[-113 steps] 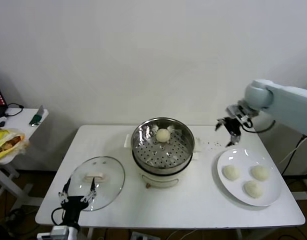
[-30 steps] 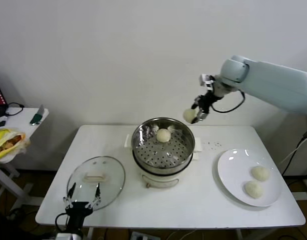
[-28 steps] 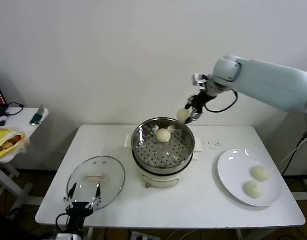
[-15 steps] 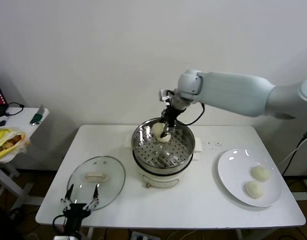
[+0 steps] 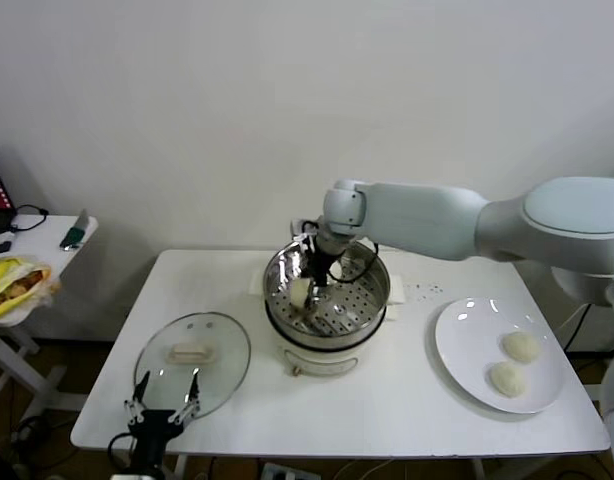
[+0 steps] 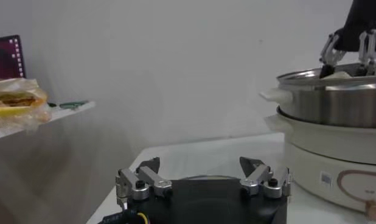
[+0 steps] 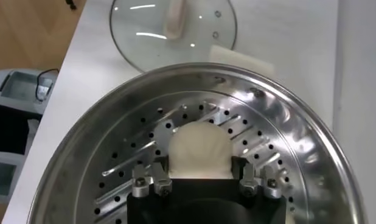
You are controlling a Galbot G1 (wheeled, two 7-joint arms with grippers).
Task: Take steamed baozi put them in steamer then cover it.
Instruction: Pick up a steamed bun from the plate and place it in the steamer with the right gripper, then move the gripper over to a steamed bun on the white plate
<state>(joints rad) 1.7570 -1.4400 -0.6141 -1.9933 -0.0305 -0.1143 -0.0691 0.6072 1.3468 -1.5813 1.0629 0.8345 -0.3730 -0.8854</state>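
Left pincer (image 5: 163,412) sits released and idle at the tabletop (image 5: 407,400) front edge, just beside the cover (image 5: 192,363), which lies flat left of the steamer (image 5: 327,295). Right pincer (image 5: 309,286) is down inside the steamer, letting go of one baozi (image 7: 198,150) on the perforated floor (I see the fingers (image 7: 241,178) at both its sides from the wrist cam). I can't make out the other bun in the basket. Two more baozi (image 5: 515,361) sit on the white plate (image 5: 465,330) at the right, well apart from the steamer.
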